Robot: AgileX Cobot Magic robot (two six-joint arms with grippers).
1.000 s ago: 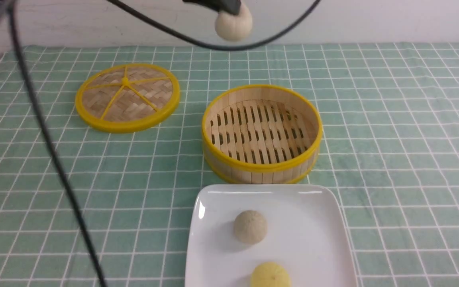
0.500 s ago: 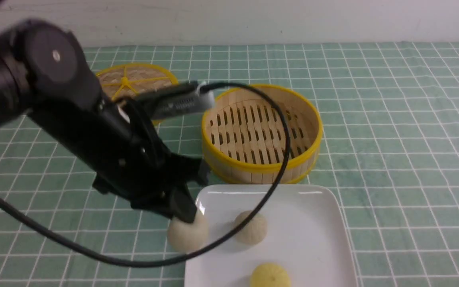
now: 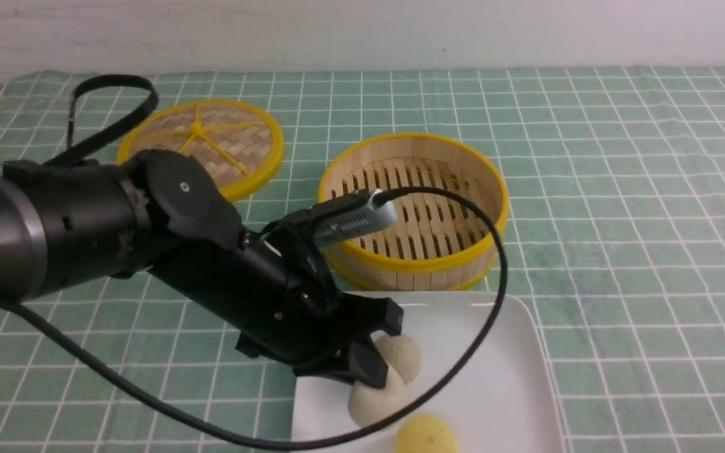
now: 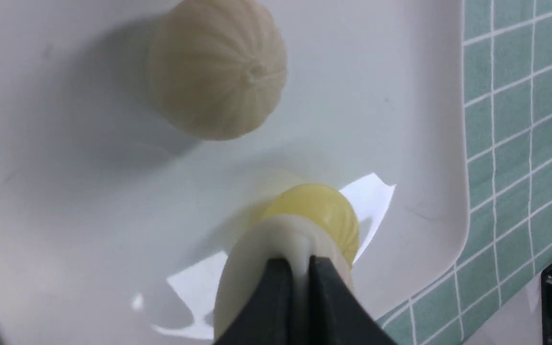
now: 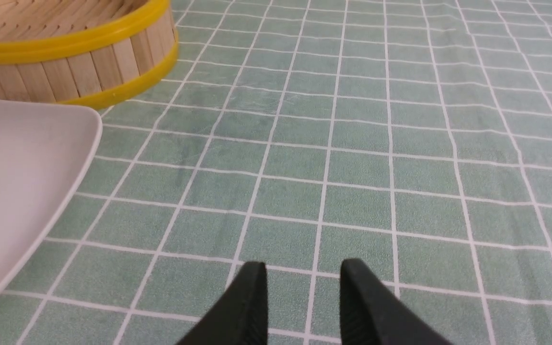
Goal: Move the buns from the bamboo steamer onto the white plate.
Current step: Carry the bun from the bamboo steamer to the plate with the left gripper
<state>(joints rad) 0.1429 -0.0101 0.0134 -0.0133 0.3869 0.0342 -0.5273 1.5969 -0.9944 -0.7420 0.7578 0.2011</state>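
My left gripper (image 3: 372, 372) is shut on the cream-white bun (image 3: 370, 402), pinching its top, low over the white plate (image 3: 494, 377). In the left wrist view the fingertips (image 4: 278, 268) squeeze a fold of that bun (image 4: 252, 258), with the pale yellow bun (image 4: 321, 213) just past it. That yellow bun (image 3: 427, 435) lies at the plate's near edge. The bamboo steamer (image 3: 413, 261) stands empty behind the plate. My right gripper (image 5: 303, 270) hovers open over the cloth with nothing between its fingers; the front view does not show it.
A duller greyish-beige bun (image 3: 405, 355) sits on the plate right behind the held bun. The flat woven lid (image 3: 202, 148) lies at the back left. A black cable (image 3: 494, 264) loops from the left arm over the steamer and plate. Green checked cloth (image 3: 639, 220) covers the table.
The left arm came down from high above the steamer with the cream-white bun, passed left of the plate, and now holds it over the plate beside the greyish bun.
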